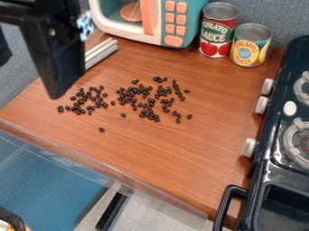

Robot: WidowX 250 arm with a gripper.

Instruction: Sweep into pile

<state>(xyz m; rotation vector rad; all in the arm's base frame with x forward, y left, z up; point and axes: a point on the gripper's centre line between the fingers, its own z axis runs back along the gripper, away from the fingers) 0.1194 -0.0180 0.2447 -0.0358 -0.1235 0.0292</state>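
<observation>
The black hand (56,92) hangs over the left part of the wooden table (163,155); whether it is wide or narrow, or holding anything, I cannot tell. The dark beans (145,97) lie scattered on the table to the right of the hand's lower end, in a looser patch near it and a bigger, denser patch farther right. A few lie apart at the edges, one alone below and to the right of the hand. Just beside the hand, on its right, are pale strips (101,54). Above and to the right of the hand stands a toy microwave (163,22), then a red can (217,31) and a yellow can (250,45). Far to the hand's right is a black stove (271,140).
</observation>
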